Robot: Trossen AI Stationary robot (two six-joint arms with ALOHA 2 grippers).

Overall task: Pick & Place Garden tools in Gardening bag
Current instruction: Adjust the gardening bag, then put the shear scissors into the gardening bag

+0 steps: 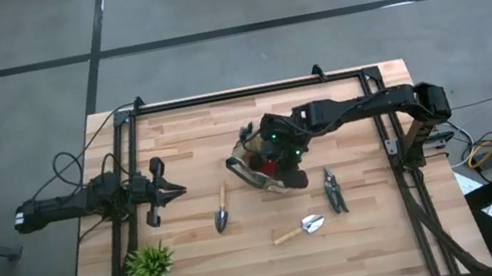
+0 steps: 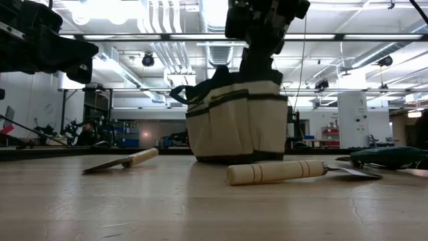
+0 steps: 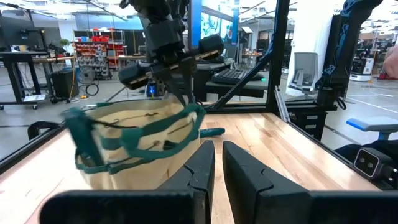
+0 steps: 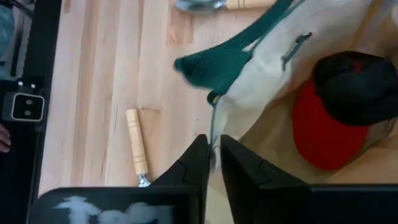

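Note:
The tan gardening bag (image 1: 260, 168) with green handles stands on its base mid-table (image 2: 233, 124). A red rounded item with a black end (image 4: 326, 121) lies inside it. My right gripper (image 1: 274, 153) reaches down at the bag's rim, its fingers (image 4: 213, 163) shut with the rim edge between them. Two wooden-handled trowels (image 1: 222, 210) (image 1: 300, 229) and dark-handled shears (image 1: 335, 190) lie flat on the table in front of the bag. My left gripper (image 1: 172, 192) waits shut at the table's left, pointing toward the bag (image 3: 134, 140). My right gripper pinches the bag's upper rim (image 4: 213, 134) between its two fingers, beside a green handle loop (image 4: 217, 62). The fingers come from above, pointing down. One layer or several, I cannot tell. The bag stays with its base on the table (image 2: 234, 159).
A small leafy green plant (image 1: 151, 263) stands at the near left corner. A black frame (image 1: 248, 92) runs along the table's far and side edges. Bare wood lies between the left gripper and the bag.

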